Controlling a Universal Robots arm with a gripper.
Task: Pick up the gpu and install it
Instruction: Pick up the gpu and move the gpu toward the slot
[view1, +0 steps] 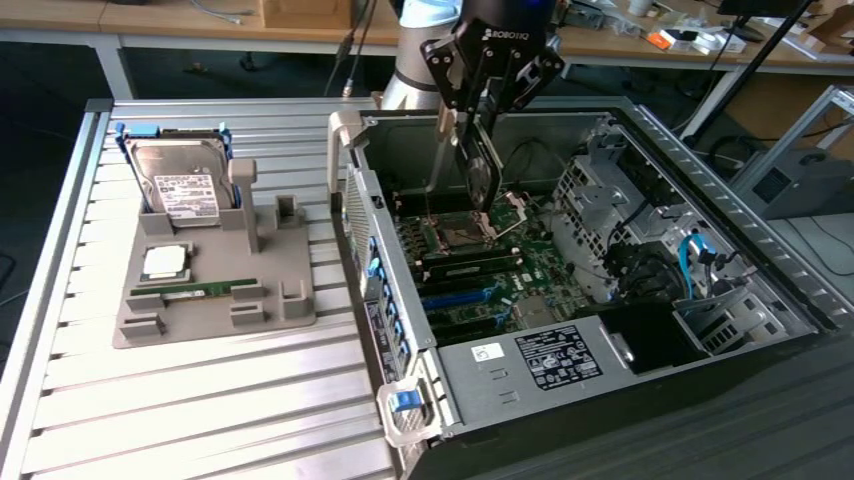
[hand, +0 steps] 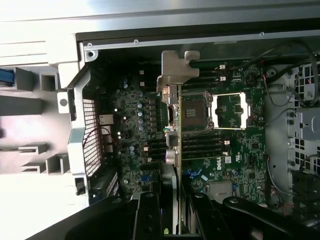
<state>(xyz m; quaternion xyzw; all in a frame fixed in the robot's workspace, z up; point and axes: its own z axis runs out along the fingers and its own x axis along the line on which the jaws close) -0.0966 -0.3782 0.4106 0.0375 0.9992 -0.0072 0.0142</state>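
My gripper (view1: 475, 112) hangs over the open computer case (view1: 747, 250) and is shut on the gpu (view1: 478, 175). The gpu is a thin dark card held on edge, reaching down toward the motherboard (view1: 514, 270). It hovers above the board near the processor socket, not touching it. In the wrist view the gpu (hand: 173, 150) appears edge-on, with its silver bracket (hand: 176, 70) at the far end. My gripper (hand: 174, 220) clamps the card between black fingers (hand: 149, 215). The motherboard (hand: 135, 115) lies below, with the open socket (hand: 227, 111) beside the card.
On the slatted table at the exterior view's left, a grey holder (view1: 214, 300) carries a silver hard drive (view1: 184, 185), a processor chip (view1: 166, 262) and a green memory stick (view1: 200, 288). Drive cages and cables (view1: 641, 240) crowd the case's right side.
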